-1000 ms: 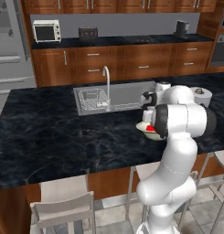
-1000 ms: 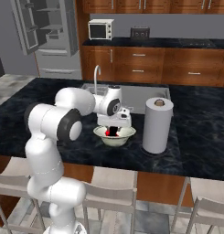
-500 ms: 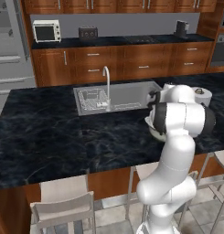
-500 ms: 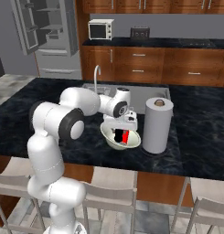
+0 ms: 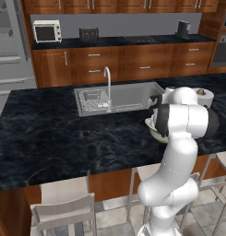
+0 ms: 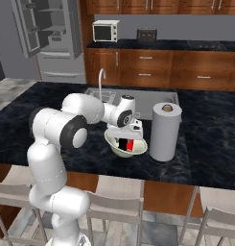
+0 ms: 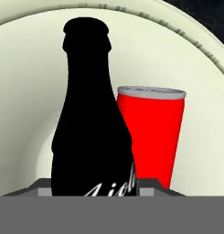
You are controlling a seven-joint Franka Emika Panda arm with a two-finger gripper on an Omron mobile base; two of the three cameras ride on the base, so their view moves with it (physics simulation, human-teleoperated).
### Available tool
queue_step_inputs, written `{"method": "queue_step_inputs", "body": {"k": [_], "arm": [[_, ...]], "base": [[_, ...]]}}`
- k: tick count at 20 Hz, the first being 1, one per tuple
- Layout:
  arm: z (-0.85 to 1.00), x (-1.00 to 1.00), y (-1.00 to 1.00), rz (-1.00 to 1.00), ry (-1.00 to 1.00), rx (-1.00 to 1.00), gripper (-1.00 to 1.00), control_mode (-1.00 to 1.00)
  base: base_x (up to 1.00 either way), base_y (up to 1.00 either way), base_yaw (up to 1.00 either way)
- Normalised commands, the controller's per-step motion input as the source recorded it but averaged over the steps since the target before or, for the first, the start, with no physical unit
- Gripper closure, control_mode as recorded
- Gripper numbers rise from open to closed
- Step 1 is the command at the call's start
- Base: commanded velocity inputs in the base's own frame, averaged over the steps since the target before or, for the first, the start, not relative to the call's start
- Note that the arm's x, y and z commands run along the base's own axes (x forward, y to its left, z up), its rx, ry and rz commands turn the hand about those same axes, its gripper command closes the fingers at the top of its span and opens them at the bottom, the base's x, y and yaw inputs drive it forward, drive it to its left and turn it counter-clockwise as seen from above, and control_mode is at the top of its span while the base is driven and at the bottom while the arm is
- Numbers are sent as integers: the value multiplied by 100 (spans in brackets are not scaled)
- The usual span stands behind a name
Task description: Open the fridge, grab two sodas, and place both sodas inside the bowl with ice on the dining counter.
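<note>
On the black marbled dining counter [image 6: 205, 144] sits the pale cream bowl [image 6: 111, 141], tipped toward the right base camera. Inside it are both sodas: a slim black bottle [image 6: 122, 143] and a red can [image 6: 131, 144]. My gripper [image 6: 128, 137] reaches down into the bowl from the sink side. In the hand view the black bottle [image 7: 90, 128] stands upright between my jaws, the red can [image 7: 152, 132] is just right of it, and the bowl's [image 7: 31, 82] wall curves behind them. The gripper [image 7: 97, 188] is shut on the bottle. A sliver of the bowl [image 5: 153, 134] peeks past my forearm.
A white paper-towel roll [image 6: 165, 132] stands close to the right of the bowl. The steel sink [image 5: 114, 99] with its arched tap [image 5: 107, 85] lies behind. The grey fridge [image 6: 52, 33] stands far left with a door open. Stools [image 6: 114, 206] line the counter's near edge.
My hand has sunk lower into the bowl with the black bottle. The bowl has shifted slightly toward the paper-towel roll and tipped up, showing both sodas inside.
</note>
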Motion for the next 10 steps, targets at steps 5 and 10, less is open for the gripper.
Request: {"method": "queue_step_inputs", "body": {"k": [5,10], "arm": [[-1,-1,1,0,-1,1,-100,-100],[10,-14,0,0,-1,0,-100,-100]], "base": [[0,0,0],[0,0,0]]}}
